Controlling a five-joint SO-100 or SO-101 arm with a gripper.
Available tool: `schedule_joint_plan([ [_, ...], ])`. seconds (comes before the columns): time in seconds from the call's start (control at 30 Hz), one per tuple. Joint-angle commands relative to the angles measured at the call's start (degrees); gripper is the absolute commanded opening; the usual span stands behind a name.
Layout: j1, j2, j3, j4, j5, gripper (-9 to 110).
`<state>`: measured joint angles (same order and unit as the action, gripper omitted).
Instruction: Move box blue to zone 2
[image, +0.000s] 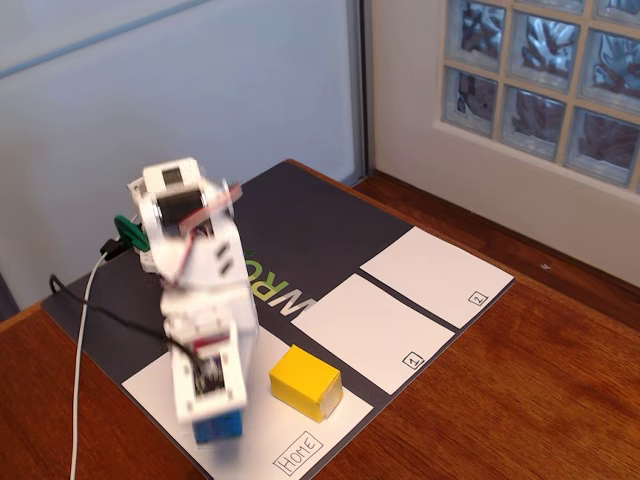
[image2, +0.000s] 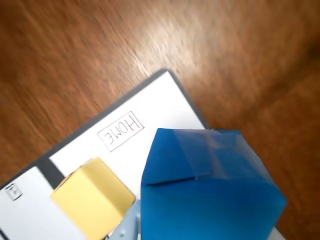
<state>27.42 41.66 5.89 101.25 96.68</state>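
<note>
it looked like a home room: a wooden surface (image: 540, 380) stood by a glass-block window (image: 545, 75) and a plain white wall (image: 180, 90).

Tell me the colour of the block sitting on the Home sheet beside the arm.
Yellow; the yellow block shows best in the fixed view, resting on the Home sheet.

one blue box (image: 218, 428), one yellow block (image: 305, 382), three white paper zones (marked home (image: 299, 455), 1 (image: 370, 332), 2 (image: 436, 275)).
</note>
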Motion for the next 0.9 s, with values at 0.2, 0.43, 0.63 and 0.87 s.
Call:
schedule_joint_plan([
  [0.2,-10.9,25.4,15.82,9.58,-1.76,-1],
  [0.43,-25.22,39.9,31.55,9.58,-1.32,0],
  [0.63,-39.55,46.85,39.81,9.58,1.67,0],
  [0.87,-53.0,47.2,40.43,9.58,2.37,0],
])
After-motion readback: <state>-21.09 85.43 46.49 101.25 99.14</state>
